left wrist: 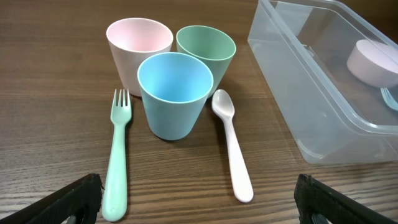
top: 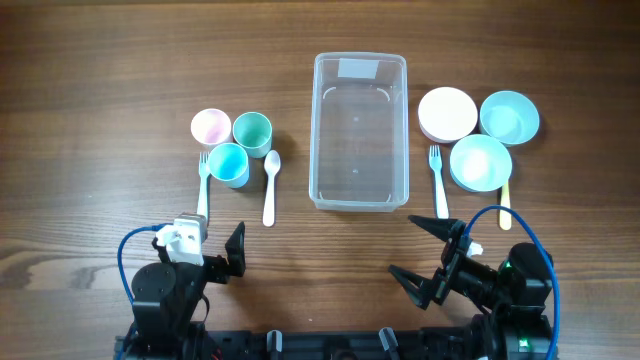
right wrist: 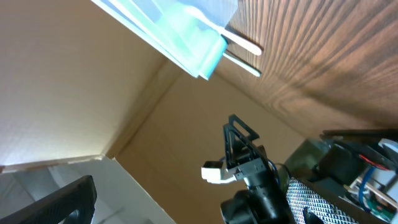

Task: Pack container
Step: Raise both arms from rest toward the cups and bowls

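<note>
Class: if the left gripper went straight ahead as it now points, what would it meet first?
Probably the blue cup, centred ahead of the open left gripper; the fork and spoon lie flat either side. Height is unclear.

Left arm [top: 165, 295]: black housing, white block [top: 185, 237] at the wrist, looped blue cable [top: 121, 262]. Right arm [top: 515, 290]: black, second blue cable [top: 548, 265], small green light [top: 507, 266], black pointed right tool [top: 405, 245].
</note>
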### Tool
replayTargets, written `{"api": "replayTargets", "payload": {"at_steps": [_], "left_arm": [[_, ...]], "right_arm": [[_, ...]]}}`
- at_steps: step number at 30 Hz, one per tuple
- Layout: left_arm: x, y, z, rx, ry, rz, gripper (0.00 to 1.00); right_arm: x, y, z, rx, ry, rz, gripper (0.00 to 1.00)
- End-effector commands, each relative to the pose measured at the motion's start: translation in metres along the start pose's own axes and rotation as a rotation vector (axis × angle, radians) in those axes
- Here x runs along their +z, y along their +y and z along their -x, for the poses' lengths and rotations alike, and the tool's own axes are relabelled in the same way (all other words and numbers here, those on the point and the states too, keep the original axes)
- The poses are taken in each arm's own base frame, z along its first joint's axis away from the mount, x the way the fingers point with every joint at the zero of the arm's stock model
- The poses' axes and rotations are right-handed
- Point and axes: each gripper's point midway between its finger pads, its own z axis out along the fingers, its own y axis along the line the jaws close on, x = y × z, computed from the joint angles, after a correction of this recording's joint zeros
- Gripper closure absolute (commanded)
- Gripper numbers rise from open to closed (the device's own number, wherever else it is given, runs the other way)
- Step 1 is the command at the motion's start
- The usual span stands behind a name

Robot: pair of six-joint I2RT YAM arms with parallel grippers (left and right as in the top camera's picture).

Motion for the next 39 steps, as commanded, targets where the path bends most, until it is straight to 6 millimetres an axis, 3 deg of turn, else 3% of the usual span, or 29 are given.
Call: {"api": "replayTargets", "payload": {"at_steps": [1, 5, 9, 18, 20, 21, 22, 24, 25, 28, 31, 35, 39], "left_arm": [[0.001, 0.003, -0.001, 0.013, -0.004, 0.011, 0.0], [0.0, -0.002, 0.005, 0.017, -0.026, -0.012, 0.0], [-0.001, -0.026, 0.004, 0.021, -0.018, -0.153, 0.0], [-0.002, -0.026, 0.003, 0.021, -0.016, -0.157, 0.0], [-0.002, -0.026, 0.003, 0.021, -0.015, -0.157, 0.0], [-0.002, -0.026, 0.003, 0.021, -0.015, -0.157, 0.0], [-0.002, -0.026, 0.003, 0.02, -0.014, -0.157, 0.0], [-0.002, -0.026, 0.002, 0.02, -0.013, -0.157, 0.0], [-0.002, -0.026, 0.002, 0.02, -0.013, -0.157, 0.0], [-0.002, -0.027, 0.008, 0.026, -0.036, -0.16, 0.0], [-0.008, -0.031, 0.036, -0.036, -0.132, -0.175, 0.0], [-0.023, -0.032, 0.08, -0.143, -0.204, -0.156, 0.0], [-0.028, -0.033, 0.142, -0.171, -0.101, -0.097, 0.0]], "right_arm": [[-0.002, 0.012, 0.01, 0.004, -0.081, 0.051, 0.0], [-0.002, 0.013, 0.013, 0.005, -0.094, 0.058, 0.0], [-0.002, 0.013, 0.013, 0.005, -0.094, 0.058, 0.0], [-0.002, 0.013, 0.013, 0.004, -0.098, 0.06, 0.0], [-0.004, 0.019, 0.023, -0.014, -0.156, 0.092, 0.0], [-0.007, 0.031, 0.029, -0.153, -0.213, 0.135, 0.0], [-0.011, 0.052, 0.029, -0.441, -0.274, 0.188, 0.0], [-0.019, 0.09, 0.008, -1.156, -0.378, 0.262, 0.0], [-0.02, 0.096, -0.003, -1.407, -0.391, 0.266, 0.0], [-0.02, 0.097, -0.01, -1.763, -0.433, 0.227, 0.0], [-0.025, 0.11, -0.021, -1.971, -0.493, 0.203, 0.0], [-0.034, 0.144, -0.038, -2.042, -0.552, 0.054, 0.0], [-0.046, 0.203, -0.033, -1.858, -0.618, -0.281, 0.0]]}}
